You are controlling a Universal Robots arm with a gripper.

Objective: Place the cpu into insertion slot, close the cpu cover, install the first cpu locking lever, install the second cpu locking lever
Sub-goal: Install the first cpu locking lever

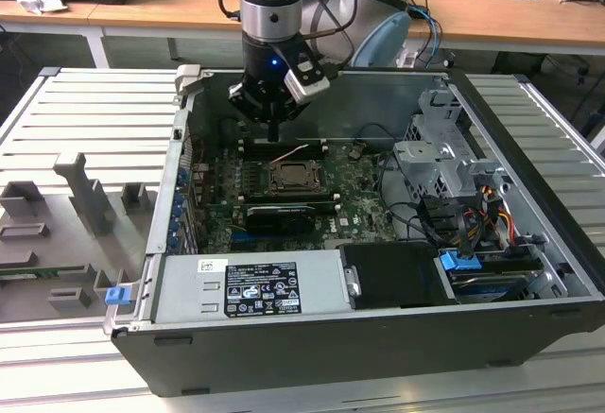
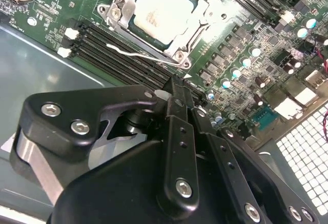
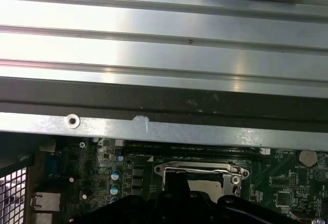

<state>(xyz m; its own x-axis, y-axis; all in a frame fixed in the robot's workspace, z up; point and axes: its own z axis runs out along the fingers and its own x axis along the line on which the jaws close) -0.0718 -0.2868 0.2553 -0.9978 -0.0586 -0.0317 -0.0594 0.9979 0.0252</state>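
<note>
Gripper (image 1: 274, 135) closed on nothing, at 11 o'clock of insertion slot (image 1: 299, 179) in exterior view — cpu (image 2: 161, 8) sits under cpu cover (image 2: 205, 23); thin wire lever (image 2: 136, 55) likely springy, slippery — push near its end.

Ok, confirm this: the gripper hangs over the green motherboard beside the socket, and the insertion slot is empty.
Not quite: the insertion slot is not empty. The second wrist view shows the cpu lying in it. The rest stands: the gripper hangs over the green motherboard beside the socket.
</note>
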